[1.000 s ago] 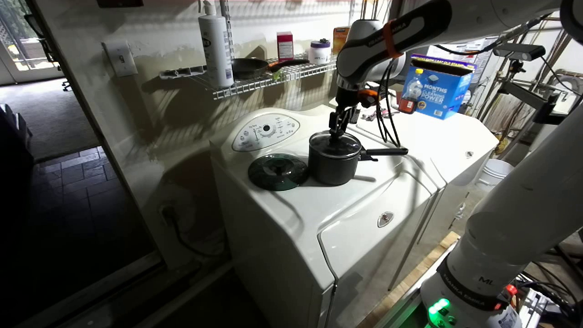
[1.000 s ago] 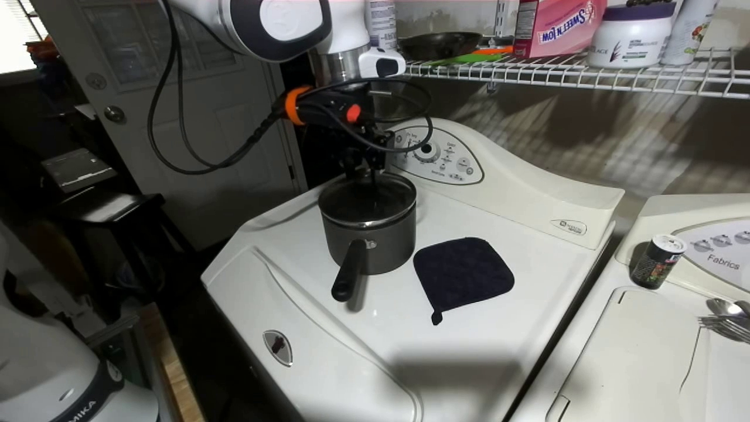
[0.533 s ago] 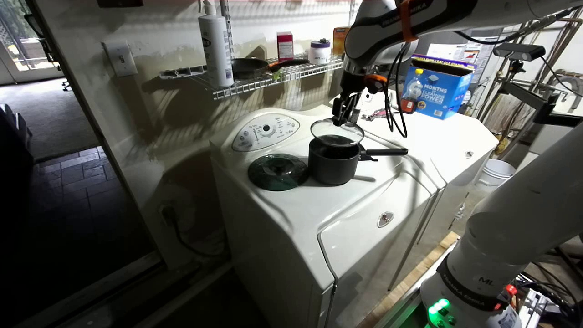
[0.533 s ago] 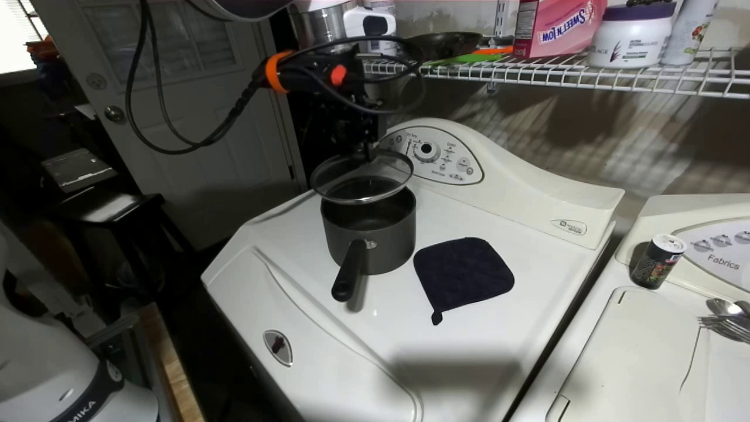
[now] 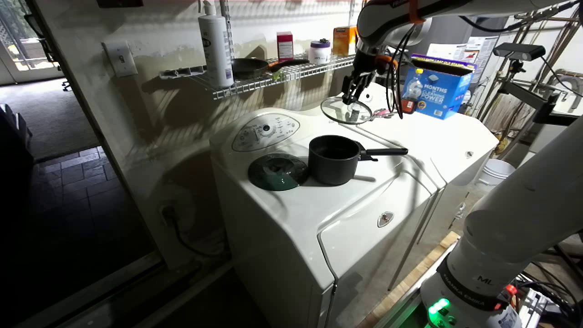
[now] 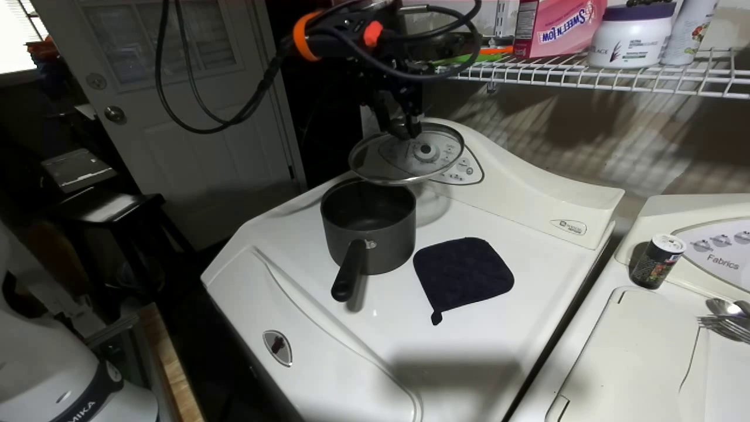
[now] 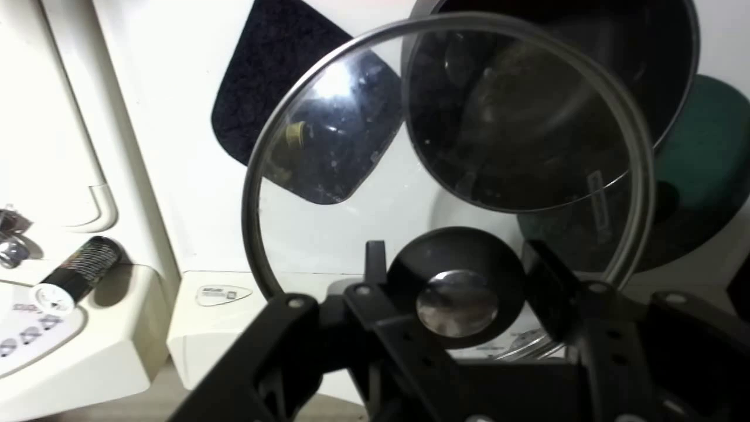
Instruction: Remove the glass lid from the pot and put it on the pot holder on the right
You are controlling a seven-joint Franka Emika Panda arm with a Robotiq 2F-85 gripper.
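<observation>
The glass lid (image 5: 334, 113) is see-through with a metal rim. My gripper (image 5: 350, 98) is shut on its dark knob (image 7: 460, 249), with one finger on each side in the wrist view. The lid hangs slightly tilted in the air, above and behind the pot in an exterior view (image 6: 384, 161). The pot (image 6: 375, 246) is a dark saucepan with one straight handle; it stands uncovered on the white machine. The dark navy pot holder (image 6: 463, 275) lies flat to the right of the pot; it also shows in the wrist view (image 7: 272, 64), partly through the lid.
A flat dark green disc (image 5: 278, 173) lies beside the pot. The machine's raised control panel (image 6: 521, 193) is behind the lid. A wire shelf (image 6: 562, 76) with a pan and boxes hangs above. A black can (image 6: 659, 261) stands on the neighbouring machine.
One second ago the lid sat on the pot with my gripper at its knob. It has risen off the pot and moved to the right in both exterior views. The pot has not moved.
</observation>
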